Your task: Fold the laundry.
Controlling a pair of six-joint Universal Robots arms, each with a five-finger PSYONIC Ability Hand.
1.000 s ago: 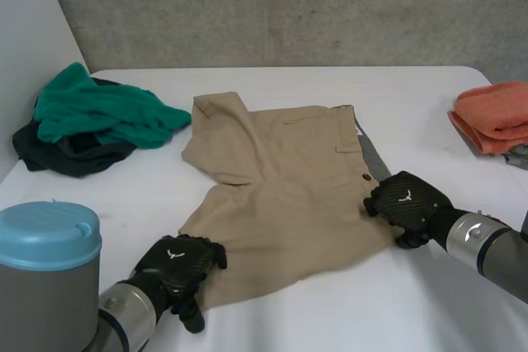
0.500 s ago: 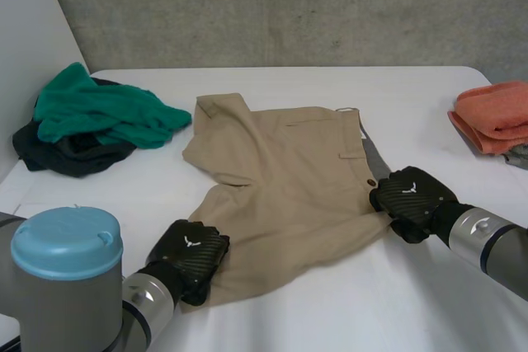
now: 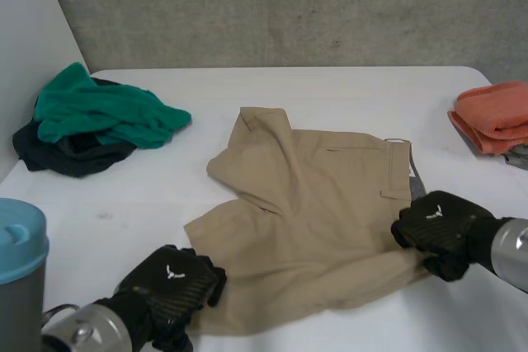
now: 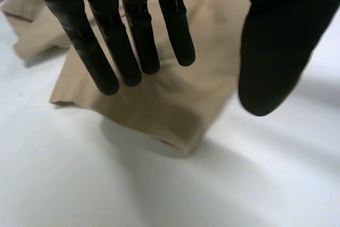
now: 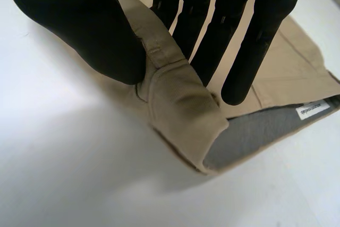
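Item: khaki shorts (image 3: 313, 204), one pair; lay spread flat on the white table (image 3: 124, 195), between the two hands. Fabric judged light, soft and limp in the legs, firmer along the waistband (image 5: 175, 94); not slippery, not fragile; likely to drag and wrinkle if pulled from one point. Right hand (image 3: 441, 228): thumb and fingers pinched the waistband edge, grey lining turned out. Left hand (image 3: 169, 286): fingers straight, thumb spread wide, over the near leg hem, gripping nothing. Best holds judged: waistband edge and hem corner together
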